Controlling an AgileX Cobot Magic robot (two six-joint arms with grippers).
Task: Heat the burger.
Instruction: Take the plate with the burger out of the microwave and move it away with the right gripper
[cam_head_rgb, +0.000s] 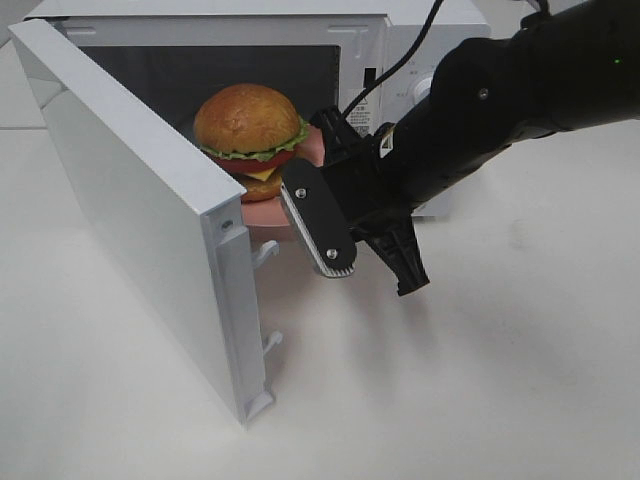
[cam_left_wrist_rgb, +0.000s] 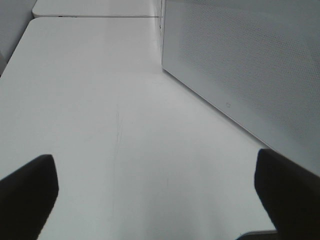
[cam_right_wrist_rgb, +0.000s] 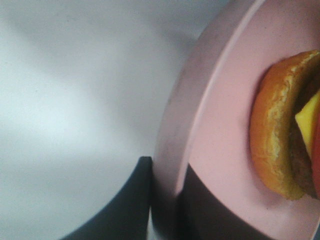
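The burger (cam_head_rgb: 250, 140), a tall one with a glossy bun, lettuce, tomato and cheese, sits on a pink plate (cam_head_rgb: 268, 214) at the mouth of the white microwave (cam_head_rgb: 420, 30), just behind the edge of the microwave's open door (cam_head_rgb: 140, 210), which swings out toward the camera on the left of the high view. The right gripper (cam_head_rgb: 335, 215) reaches in from the right, and its fingers are pinched together on the plate's near rim. The right wrist view shows that grip up close, which the high view only hints at: one dark finger (cam_right_wrist_rgb: 125, 205) lies under the pink rim (cam_right_wrist_rgb: 172, 150) and another over it, with the lower bun and cheese of the burger (cam_right_wrist_rgb: 280, 140) resting well inside the plate. The left gripper (cam_left_wrist_rgb: 160, 200) does not appear in the high view; its own wrist view shows its two fingertips (cam_left_wrist_rgb: 27, 192) spread wide apart with nothing between them, hovering over the bare white table (cam_left_wrist_rgb: 100, 100) beside the door's perforated outer face (cam_left_wrist_rgb: 250, 65).
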